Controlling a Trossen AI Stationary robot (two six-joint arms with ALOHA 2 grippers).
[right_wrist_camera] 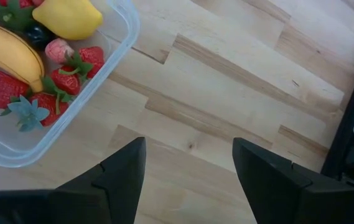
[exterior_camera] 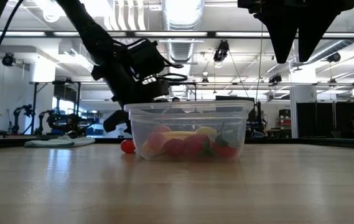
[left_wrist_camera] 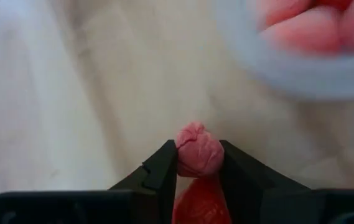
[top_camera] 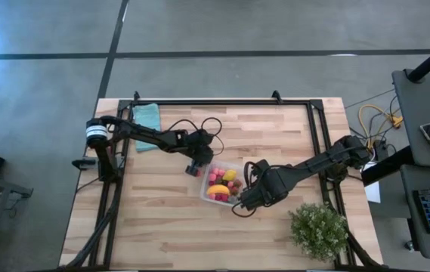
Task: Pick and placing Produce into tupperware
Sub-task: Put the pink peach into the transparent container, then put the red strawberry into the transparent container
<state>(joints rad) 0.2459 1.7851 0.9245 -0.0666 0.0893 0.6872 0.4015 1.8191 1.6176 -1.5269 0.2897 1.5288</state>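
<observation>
Down at the tabletop, the left gripper (left_wrist_camera: 196, 163) has its dark fingers clamped on a small pink, knobbly raspberry-like piece of produce (left_wrist_camera: 198, 149), with another red piece (exterior_camera: 127, 146) lying just beneath it on the wooden table (top_camera: 275, 136). Just beyond that claw sits the small clear plastic tub with rounded corners (top_camera: 208, 190), holding strawberries (right_wrist_camera: 68, 79), a yellow banana (right_wrist_camera: 9, 53) and a lemon (right_wrist_camera: 68, 17). On the tub's other side, the right gripper (right_wrist_camera: 189, 171) hangs with its fingers apart, gripping nothing.
</observation>
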